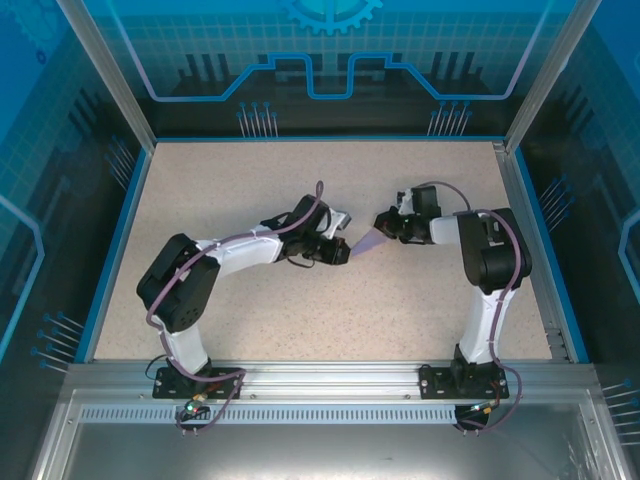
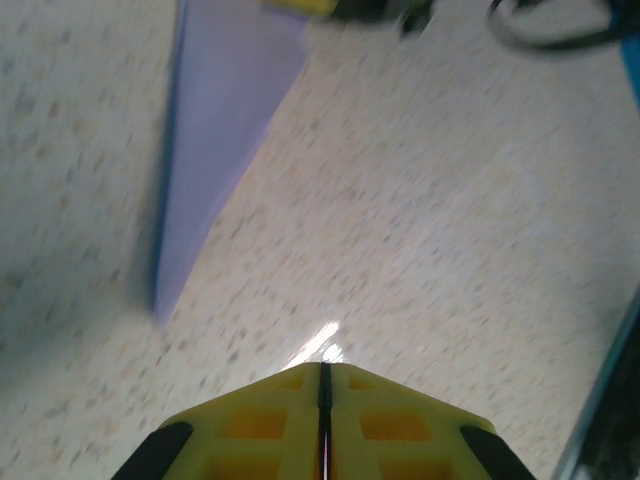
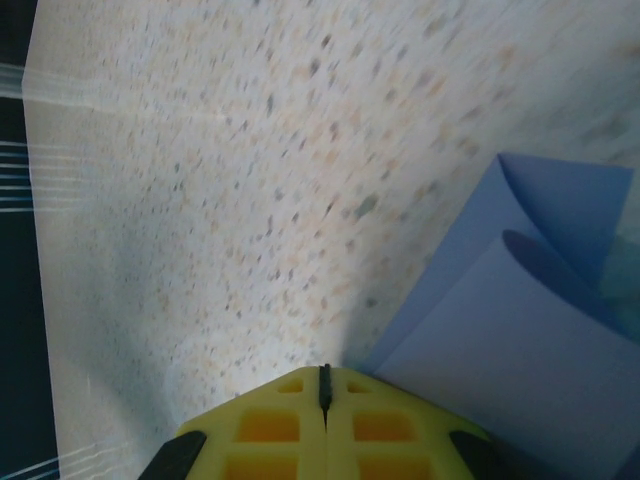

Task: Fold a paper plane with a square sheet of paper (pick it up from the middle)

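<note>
**Claw state.** The left claw (image 2: 325, 390) is closed: its yellow fingers meet with only a hairline slit between them, and nothing is held in it. It hangs over bare counter (image 1: 300, 180), and the pointed tip of the paper plane (image 2: 215, 130) lies near it without touching. The right claw (image 3: 323, 388) is also fully closed. The paper plane lies against the right-hand side of its fingers. No paper shows in the seam between the fingers, so a pinch on it cannot be confirmed.

**View differences.** The left wrist view shows the plane as a slim lavender dart. Its wide end reaches the yellow tip of the right claw at the top edge, and a dark shadow runs along one long side. The right wrist view shows the wide end close up, with two overlapping folded layers, the upper one curling. The top view places the plane near the centre of the counter, slightly toward the right edge, between the two claws.

**Arm pose.** The left arm rises from the near edge, bends at a low elbow and reaches right toward the centre. The right arm stands upright from the near edge, then turns left at the elbow. The claws face each other.
</note>
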`<state>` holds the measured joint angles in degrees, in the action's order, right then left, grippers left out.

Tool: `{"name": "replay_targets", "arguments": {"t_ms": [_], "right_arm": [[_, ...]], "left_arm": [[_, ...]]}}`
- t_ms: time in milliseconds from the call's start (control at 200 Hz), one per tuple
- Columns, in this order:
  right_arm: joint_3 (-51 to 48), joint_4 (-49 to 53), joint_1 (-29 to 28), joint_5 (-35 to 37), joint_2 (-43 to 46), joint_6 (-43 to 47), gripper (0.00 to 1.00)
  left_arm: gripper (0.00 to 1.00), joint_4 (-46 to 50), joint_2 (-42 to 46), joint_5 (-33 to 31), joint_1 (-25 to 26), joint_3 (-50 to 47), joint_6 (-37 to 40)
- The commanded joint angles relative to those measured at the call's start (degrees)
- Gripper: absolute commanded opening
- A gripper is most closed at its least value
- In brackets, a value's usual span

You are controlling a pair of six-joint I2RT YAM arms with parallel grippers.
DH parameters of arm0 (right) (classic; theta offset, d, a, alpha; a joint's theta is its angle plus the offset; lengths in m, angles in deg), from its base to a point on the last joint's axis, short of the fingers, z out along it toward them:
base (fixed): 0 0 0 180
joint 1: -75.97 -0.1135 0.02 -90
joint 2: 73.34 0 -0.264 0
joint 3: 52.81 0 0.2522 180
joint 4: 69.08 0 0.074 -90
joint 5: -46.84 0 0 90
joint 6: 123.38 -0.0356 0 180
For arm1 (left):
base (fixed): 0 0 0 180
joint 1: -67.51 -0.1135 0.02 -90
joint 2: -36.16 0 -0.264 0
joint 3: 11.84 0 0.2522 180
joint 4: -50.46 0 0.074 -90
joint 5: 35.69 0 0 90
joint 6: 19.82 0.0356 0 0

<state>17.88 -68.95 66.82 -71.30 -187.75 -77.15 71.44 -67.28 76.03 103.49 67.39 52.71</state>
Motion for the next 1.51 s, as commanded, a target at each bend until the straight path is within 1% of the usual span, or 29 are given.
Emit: {"name": "replay_targets", "arguments": {"t_ms": [0, 145, 310, 430, 615, 775, 920, 1075, 1175, 1391, 1501], "right_arm": [[-3.2, 2.3, -2.8, -1.6, 0.3, -1.5, 0.01], [-4.5, 2.2, -4.1, -1.7, 2.2, -1.8, 0.01], [-4.8, 2.2, -4.9, -2.4, 3.2, -2.0, 0.01], [-4.6, 2.0, -5.5, -3.2, 2.6, -2.1, 0.01], [-4.2, 2.1, -5.9, -3.1, 1.7, -1.9, 0.01], [-3.3, 3.1, -5.8, -2.0, 1.7, -1.3, 0.01], [-2.2, 3.9, -5.1, 1.1, 1.6, -1.0, 0.05], [-1.0, 3.4, -4.6, 5.8, 0.8, -1.1, 0.05], [-0.1, 3.4, -3.9, 7.6, -0.1, -1.2, 0.07], [1.8, 5.2, -1.6, 8.2, -1.5, -0.8, 0.08], [1.8, 4.1, -0.2, 8.1, -1.8, -1.7, 0.08]], "left_arm": [[0.10, -0.4, -4.0, 3.2, -0.5, 3.8, -1.2], [0.10, -0.4, -9.0, 3.3, -0.5, 7.3, -0.4], [0.10, -0.4, -12.3, 1.9, -0.9, 9.0, 0.9], [0.10, 2.3, -14.7, -1.0, -1.0, 10.8, 3.0], [0.09, 3.9, -17.2, -1.6, -1.8, 11.4, 4.7], [0.09, 4.0, -17.9, -1.0, -2.5, 9.6, 5.0], [0.09, 4.1, -18.1, -1.0, -2.6, 7.0, 5.4], [0.08, 4.2, -17.9, -1.5, -2.9, 3.8, 6.2], [0.08, 4.4, -17.5, -1.7, -3.2, 1.9, 6.5], [0.08, 5.0, -16.6, -1.8, -4.2, -0.4, 7.4], [0.08, 5.1, -16.0, -1.6, -4.4, -1.4, 7.3]]}}
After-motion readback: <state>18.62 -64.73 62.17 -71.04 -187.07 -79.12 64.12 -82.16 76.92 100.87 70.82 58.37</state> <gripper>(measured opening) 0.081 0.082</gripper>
